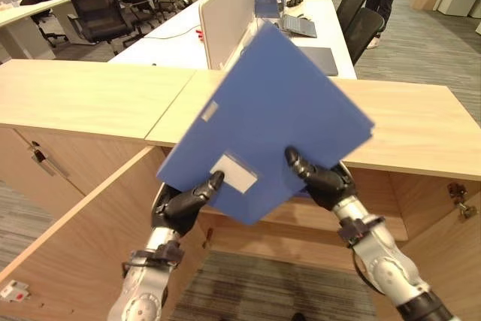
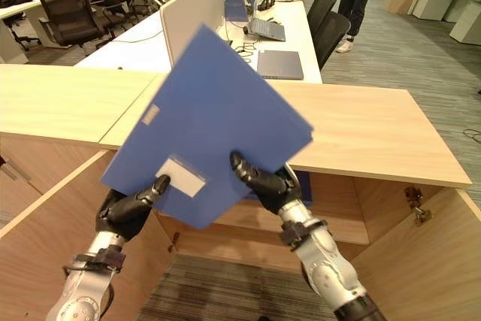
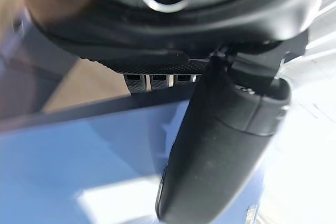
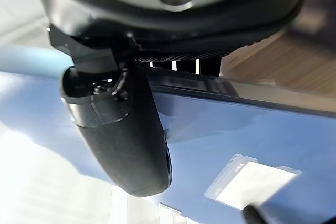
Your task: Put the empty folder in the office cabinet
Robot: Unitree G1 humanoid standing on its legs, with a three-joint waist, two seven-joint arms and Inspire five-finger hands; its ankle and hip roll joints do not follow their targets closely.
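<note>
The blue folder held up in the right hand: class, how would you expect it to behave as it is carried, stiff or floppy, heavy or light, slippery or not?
The blue folder probably is stiff: it stays flat though the right hand pinches only its lower edge. It seems light, since thumb and fingers alone hold it tilted above the cabinet. Its smooth, shiny cover may slip.

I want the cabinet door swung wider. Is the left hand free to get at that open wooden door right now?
Probably not: the left hand is still letting go of the blue plastic folder, which the right hand keeps gripping; the open wooden cabinet door stands beside it.

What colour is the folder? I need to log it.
Blue folder, with a white label pocket; clearest in the left eye view.
</note>
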